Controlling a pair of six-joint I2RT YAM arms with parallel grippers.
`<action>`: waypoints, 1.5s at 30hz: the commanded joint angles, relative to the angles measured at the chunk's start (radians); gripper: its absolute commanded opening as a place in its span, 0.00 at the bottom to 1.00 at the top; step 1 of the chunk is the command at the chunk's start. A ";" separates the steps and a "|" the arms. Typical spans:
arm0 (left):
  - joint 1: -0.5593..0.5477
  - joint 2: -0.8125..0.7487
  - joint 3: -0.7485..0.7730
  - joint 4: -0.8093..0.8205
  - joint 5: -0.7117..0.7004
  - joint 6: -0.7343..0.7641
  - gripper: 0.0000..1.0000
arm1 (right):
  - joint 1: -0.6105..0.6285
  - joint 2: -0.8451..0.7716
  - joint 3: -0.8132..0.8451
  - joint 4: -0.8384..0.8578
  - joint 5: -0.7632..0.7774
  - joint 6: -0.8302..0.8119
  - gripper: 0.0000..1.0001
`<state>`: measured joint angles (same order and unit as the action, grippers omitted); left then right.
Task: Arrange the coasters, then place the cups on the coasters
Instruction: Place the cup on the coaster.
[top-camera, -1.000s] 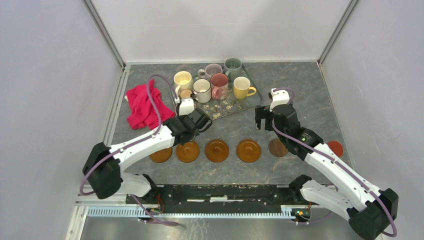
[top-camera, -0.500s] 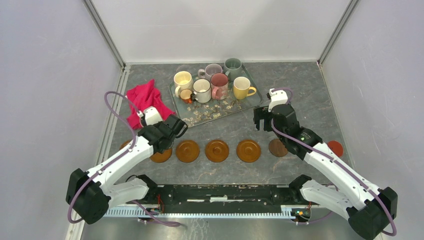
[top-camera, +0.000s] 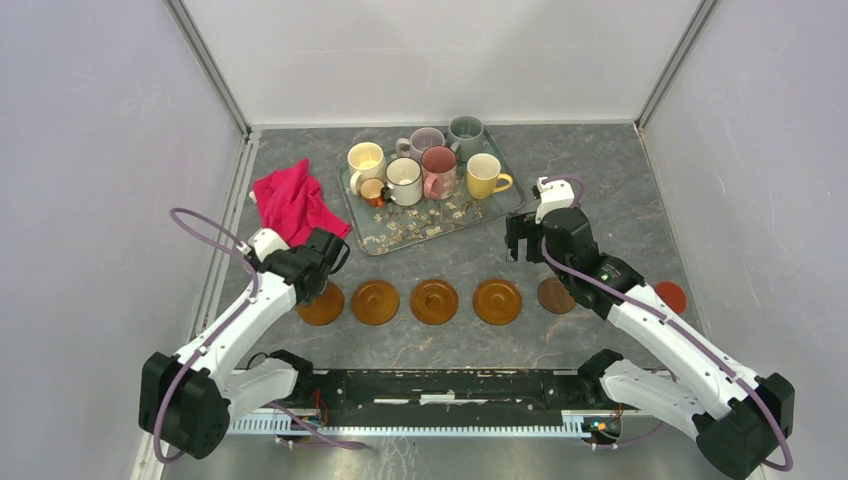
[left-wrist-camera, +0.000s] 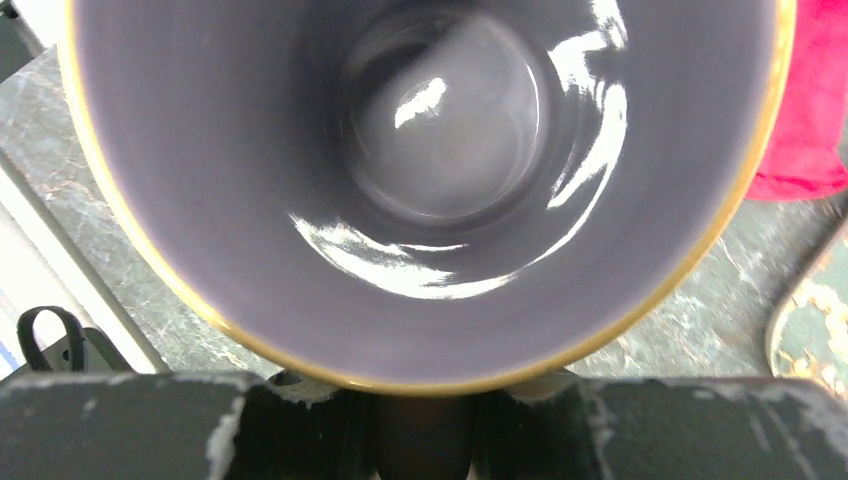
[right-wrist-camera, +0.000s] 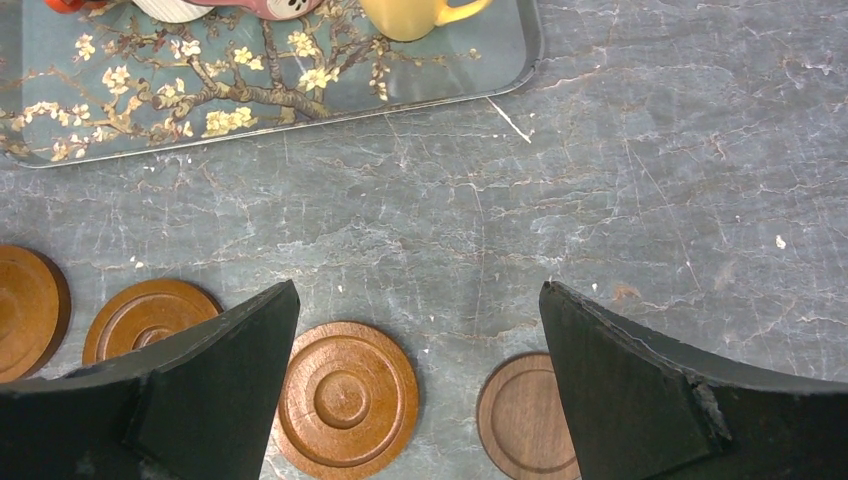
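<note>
A mauve-grey cup (left-wrist-camera: 430, 150) with a gold rim fills the left wrist view, mouth toward the camera. My left gripper (left-wrist-camera: 420, 425) is shut on its near side. In the top view that gripper (top-camera: 318, 262) hangs over the far edge of the second orange-brown coaster (top-camera: 322, 306) from the left and hides the cup. Three more orange-brown coasters (top-camera: 434, 301), a dark brown coaster (top-camera: 556, 295) and a red coaster (top-camera: 670, 297) continue the row. My right gripper (top-camera: 520, 240) stands open above bare table, behind an orange-brown coaster (right-wrist-camera: 347, 398) and the dark brown coaster (right-wrist-camera: 520, 418).
The floral tray (top-camera: 440, 222) at the back holds several cups, among them a cream cup (top-camera: 366, 158) and a yellow cup (top-camera: 484, 175). A red cloth (top-camera: 290, 205) lies left of the tray, close behind my left gripper. Side walls stand left and right.
My left arm has swung left from the tray's front edge toward the left end of the coaster row, carrying the cup. The right arm has barely moved.
</note>
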<state>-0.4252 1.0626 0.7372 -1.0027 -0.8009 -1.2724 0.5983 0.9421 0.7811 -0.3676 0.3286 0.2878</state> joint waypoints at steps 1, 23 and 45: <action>0.087 -0.053 -0.003 0.013 -0.126 -0.068 0.02 | 0.007 0.002 0.001 0.039 -0.015 0.000 0.98; 0.327 -0.082 -0.105 0.011 -0.070 -0.088 0.02 | 0.043 0.019 0.015 0.030 -0.017 -0.003 0.98; 0.338 -0.037 -0.162 0.161 -0.018 -0.005 0.07 | 0.044 0.018 0.015 0.024 -0.004 -0.007 0.98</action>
<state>-0.0963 1.0298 0.5690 -0.9016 -0.7376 -1.2919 0.6395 0.9615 0.7811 -0.3614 0.3145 0.2874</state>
